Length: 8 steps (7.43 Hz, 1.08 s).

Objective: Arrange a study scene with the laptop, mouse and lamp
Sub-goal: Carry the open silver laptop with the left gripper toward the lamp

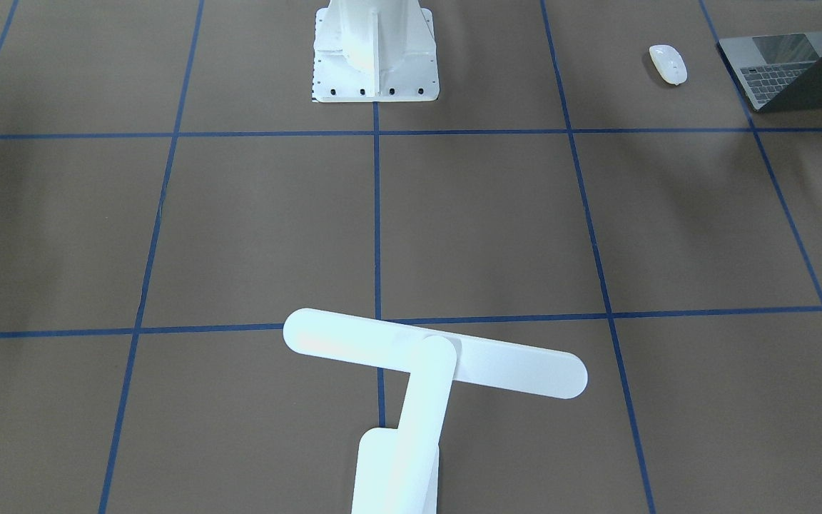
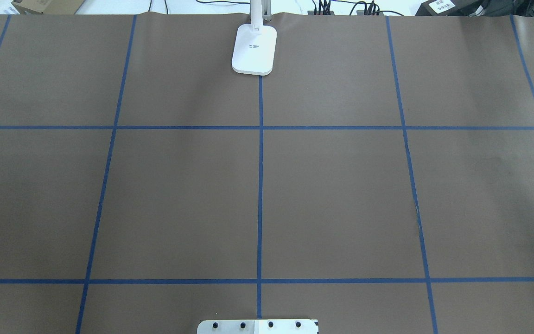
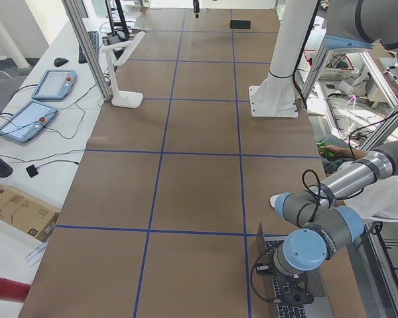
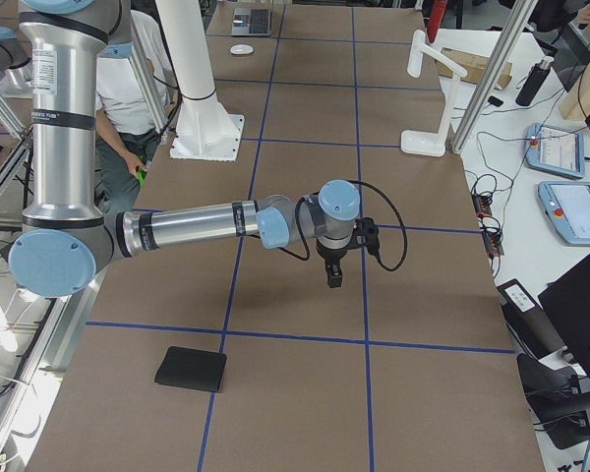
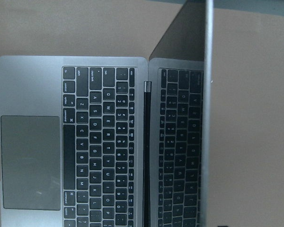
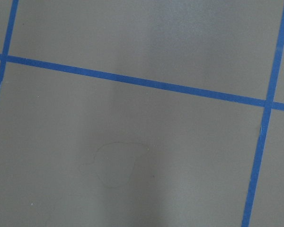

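One slim space-grey open laptop point(image 1: 775, 71) is sitting at the robot's left end of the brown gridded worktop point(image 2: 341, 195). One glossy white oval mouse point(image 1: 668, 63) is lying near it, not touching. One white desk lamp point(image 1: 411, 371) is standing mid-way along the edge opposite the robot. The left hand point(image 3: 293, 301) is hanging over the laptop and the right hand point(image 4: 333, 276) over bare worktop. The right hand's fingers are apart; I cannot tell whether the left hand's fingers are apart or together.
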Motion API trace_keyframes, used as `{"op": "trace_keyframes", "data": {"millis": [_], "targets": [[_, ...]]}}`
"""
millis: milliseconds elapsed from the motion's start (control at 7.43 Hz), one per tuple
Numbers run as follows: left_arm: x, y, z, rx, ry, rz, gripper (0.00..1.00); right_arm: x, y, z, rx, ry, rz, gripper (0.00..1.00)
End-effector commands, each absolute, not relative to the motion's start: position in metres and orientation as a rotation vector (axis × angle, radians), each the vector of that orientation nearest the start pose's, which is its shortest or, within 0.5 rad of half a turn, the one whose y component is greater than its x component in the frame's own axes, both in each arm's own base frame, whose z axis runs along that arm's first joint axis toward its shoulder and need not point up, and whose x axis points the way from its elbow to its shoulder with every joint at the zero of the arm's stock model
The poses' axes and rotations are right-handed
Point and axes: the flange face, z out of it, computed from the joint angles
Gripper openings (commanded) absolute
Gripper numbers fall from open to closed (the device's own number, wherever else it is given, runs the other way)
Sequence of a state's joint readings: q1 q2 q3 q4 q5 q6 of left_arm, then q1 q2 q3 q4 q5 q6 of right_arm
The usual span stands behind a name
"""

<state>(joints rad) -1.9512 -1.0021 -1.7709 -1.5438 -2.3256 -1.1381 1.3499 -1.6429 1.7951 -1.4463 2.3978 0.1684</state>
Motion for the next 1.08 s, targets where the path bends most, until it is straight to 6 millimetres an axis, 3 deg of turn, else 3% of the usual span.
{"op": "trace_keyframes", "data": {"millis": [0,269,404,538,807,942], "targets": [[-0.142,-0.181,0.751,-0.657,0.641,-1.558,0.00,-0.045,-0.473,0.563,0.088,-0.868,-0.149,0.99],[-0.154,-0.210,0.729,-0.592,0.676,-1.519,0.00,-0.054,-0.472,0.562,0.065,-0.878,-0.133,0.99],[-0.159,-0.220,0.708,-0.564,0.689,-1.512,0.00,-0.061,-0.472,0.561,0.055,-0.879,-0.134,0.99],[-0.169,-0.247,0.686,-0.540,0.696,-1.503,0.00,-0.067,-0.471,0.563,0.046,-0.873,-0.144,0.99],[-0.192,-0.334,0.630,-0.490,0.708,-1.457,0.00,-0.067,-0.473,0.561,0.051,-0.872,-0.145,0.99],[-0.175,-0.376,0.602,-0.471,0.726,-1.378,0.00,-0.068,-0.474,0.560,0.053,-0.871,-0.148,0.99]]}}
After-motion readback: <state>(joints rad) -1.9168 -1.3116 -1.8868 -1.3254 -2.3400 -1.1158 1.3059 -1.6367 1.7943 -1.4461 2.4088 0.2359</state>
